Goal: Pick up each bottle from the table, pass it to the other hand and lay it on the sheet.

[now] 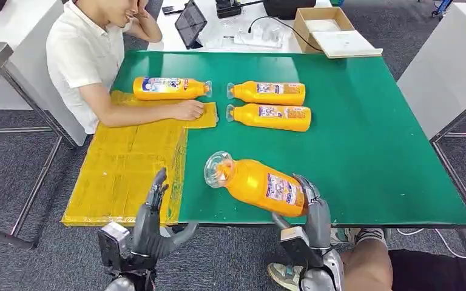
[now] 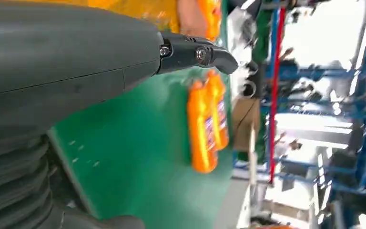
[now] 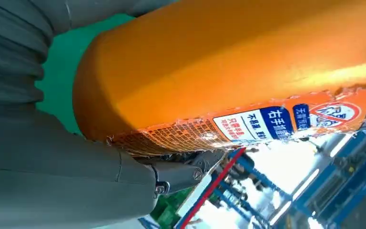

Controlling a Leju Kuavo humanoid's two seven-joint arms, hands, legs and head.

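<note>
My right hand grips an orange bottle by its base near the table's front edge, with the clear cap pointing left and away from me. Up close, the bottle lies against that hand. My left hand is open, fingers spread, over the front edge of the yellow sheet. Another orange bottle lies at the sheet's far end. Two more bottles lie side by side on the green table; they also appear past my left hand as a pair of bottles.
A person in a white shirt sits at the table's far left, one hand resting on the sheet's far right corner. A tablet, cables and a cardboard box lie beyond the green table. Someone's leg and shoe are at my lower right.
</note>
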